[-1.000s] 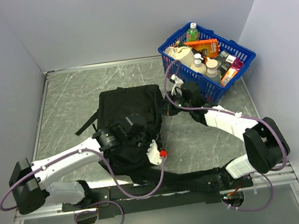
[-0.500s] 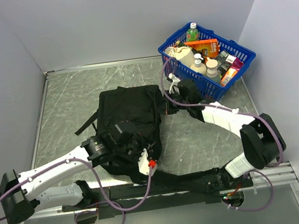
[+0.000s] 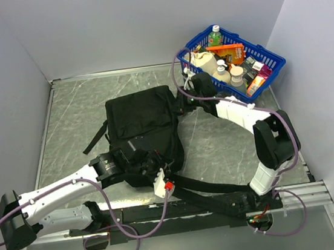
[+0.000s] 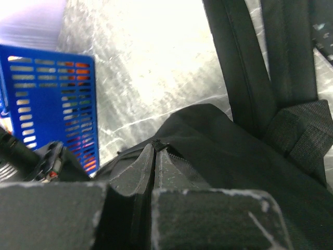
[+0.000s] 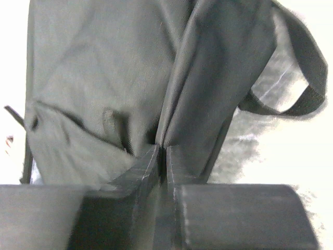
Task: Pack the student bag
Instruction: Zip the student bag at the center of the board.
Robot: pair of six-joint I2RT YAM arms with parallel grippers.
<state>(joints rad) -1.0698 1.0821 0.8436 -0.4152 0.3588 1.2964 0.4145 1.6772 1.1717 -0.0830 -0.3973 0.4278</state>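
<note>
counter (image 3: 68, 113): carrying everything | student bag (image 3: 142, 119): flat mid-counter, straps trailing to the near edge | blue basket (image 3: 248, 43): far right, just beside the bag, crammed with bottles and an orange box (image 3: 226, 50) | left tool (image 4: 156, 147): clenched on the bag's near edge | right tool (image 5: 162, 151): pinching a fabric fold at its far right corner

We see the right gripper (image 5: 161, 152) at the bottom edge, its fingers nearly together, pinching a raised fold of the black bag (image 5: 99, 67). The fold runs upward from the fingertips. The fabric left of it lies creased. A strap loop (image 5: 311, 91) arcs off the bag's right side over the bright bench (image 5: 291, 166).
</note>
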